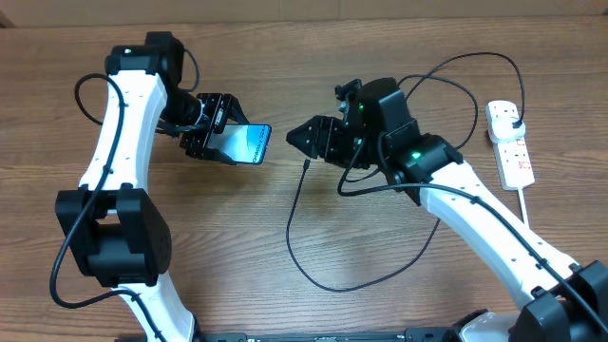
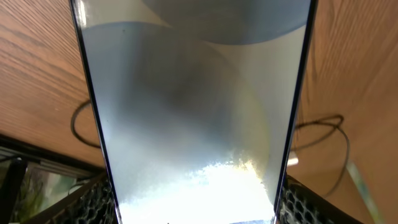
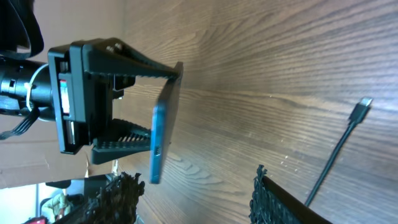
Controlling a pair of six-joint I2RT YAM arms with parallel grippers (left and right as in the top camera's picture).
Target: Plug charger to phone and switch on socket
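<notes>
My left gripper [image 1: 220,131] is shut on the phone [image 1: 250,143] and holds it above the table with its teal screen facing up and its free end towards the right arm. The phone fills the left wrist view [image 2: 193,112] and shows edge-on in the right wrist view [image 3: 163,124]. My right gripper [image 1: 302,138] is open and empty, a short way right of the phone [image 3: 193,199]. The charger's black cable [image 1: 313,266] lies looped on the table. Its connector tip [image 1: 306,163] lies just below my right gripper [image 3: 362,106]. The white socket [image 1: 513,152] lies at the far right, and the cable runs to a white plug [image 1: 514,118] at its top end.
The socket's thick white cord [image 1: 528,211] runs down past the right arm. The black cable arcs over the right arm at the back [image 1: 475,59]. The wooden table [image 1: 237,247] is bare at front left.
</notes>
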